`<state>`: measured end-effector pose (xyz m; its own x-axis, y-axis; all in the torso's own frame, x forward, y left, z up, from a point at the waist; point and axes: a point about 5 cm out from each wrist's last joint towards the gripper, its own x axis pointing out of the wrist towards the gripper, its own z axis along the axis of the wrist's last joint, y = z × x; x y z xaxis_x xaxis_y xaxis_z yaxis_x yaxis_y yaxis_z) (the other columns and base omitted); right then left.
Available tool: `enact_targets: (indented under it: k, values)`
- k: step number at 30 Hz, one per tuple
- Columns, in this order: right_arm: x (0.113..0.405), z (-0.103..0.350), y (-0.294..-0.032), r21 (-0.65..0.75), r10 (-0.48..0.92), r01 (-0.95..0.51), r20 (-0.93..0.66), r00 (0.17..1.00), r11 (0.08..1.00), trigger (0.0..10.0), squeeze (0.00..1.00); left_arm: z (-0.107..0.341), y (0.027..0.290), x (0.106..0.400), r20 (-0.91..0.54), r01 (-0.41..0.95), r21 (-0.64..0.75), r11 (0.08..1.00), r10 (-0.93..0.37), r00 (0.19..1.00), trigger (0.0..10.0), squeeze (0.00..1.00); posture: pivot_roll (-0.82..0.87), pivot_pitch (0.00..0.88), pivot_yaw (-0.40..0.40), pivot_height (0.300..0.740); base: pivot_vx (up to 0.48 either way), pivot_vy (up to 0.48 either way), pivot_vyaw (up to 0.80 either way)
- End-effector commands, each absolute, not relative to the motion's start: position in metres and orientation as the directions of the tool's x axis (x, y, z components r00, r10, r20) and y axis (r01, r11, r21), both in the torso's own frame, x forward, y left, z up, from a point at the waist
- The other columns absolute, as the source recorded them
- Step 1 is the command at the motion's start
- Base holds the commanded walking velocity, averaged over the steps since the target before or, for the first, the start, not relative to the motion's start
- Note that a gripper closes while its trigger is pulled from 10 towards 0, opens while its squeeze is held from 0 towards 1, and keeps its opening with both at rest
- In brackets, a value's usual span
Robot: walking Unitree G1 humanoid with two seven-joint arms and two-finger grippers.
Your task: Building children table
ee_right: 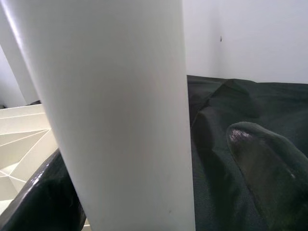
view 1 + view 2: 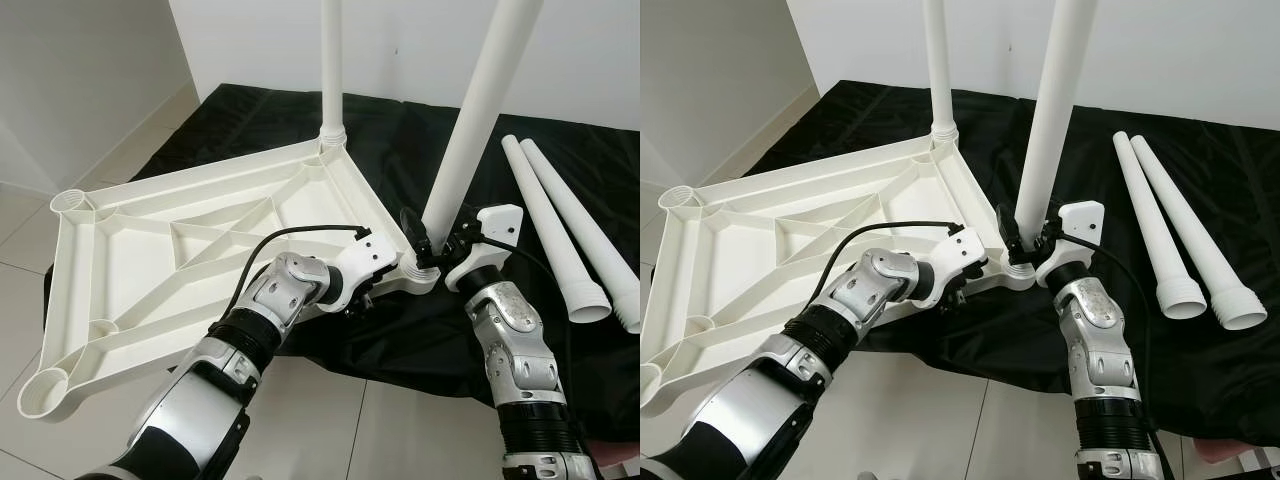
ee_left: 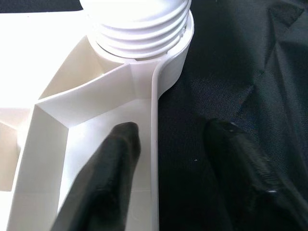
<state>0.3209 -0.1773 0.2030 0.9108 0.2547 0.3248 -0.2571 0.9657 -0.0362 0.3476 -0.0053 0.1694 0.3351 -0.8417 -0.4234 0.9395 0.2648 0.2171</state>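
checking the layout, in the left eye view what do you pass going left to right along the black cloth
upside-down table top → far fitted leg → near leg between the right gripper's open fingers → two loose legs

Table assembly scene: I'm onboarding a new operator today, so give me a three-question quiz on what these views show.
1. How many legs stand upright in the upturned tabletop, and how many lie loose on the black cloth?
2. True or false: the right gripper is at the base of the near leg.
3. Which part does the left gripper straddle? A) the far leg B) the tabletop's edge wall near the leg socket C) a loose leg

Key: 1. Two upright, two loose. 2. True. 3. B
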Motion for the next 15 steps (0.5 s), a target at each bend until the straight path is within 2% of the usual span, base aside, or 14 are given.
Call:
enact_targets:
  k: [1, 8, 15]
  values:
    - [0.3198, 0.1961, -0.1791, -0.024, 0.250, -0.255, 0.297, 0.922, 0.967, 10.0, 0.00, 0.1614, -0.0013, 0.3494, -0.438, 0.929, 0.208, 0.305, -0.820, 0.368, 0.0, 0.00, -0.16, 0.128, 0.113, 0.740, 0.000, 0.000, 0.00]
    - [0.3185, 0.1970, -0.1820, -0.042, 0.293, -0.294, 0.290, 0.911, 0.955, 10.0, 0.00, 0.1597, -0.0001, 0.3482, -0.435, 0.933, 0.209, 0.293, -0.826, 0.357, 0.0, 0.00, -0.16, 0.120, 0.110, 0.740, 0.000, 0.000, 0.00]
    - [0.3110, 0.1945, -0.1852, -0.098, 0.434, -0.424, 0.241, 0.868, 0.901, 10.0, 0.00, 0.1542, 0.0030, 0.3466, -0.447, 0.934, 0.215, 0.284, -0.822, 0.353, 0.0, 0.00, -0.17, 0.107, 0.103, 0.740, 0.000, 0.000, 0.00]
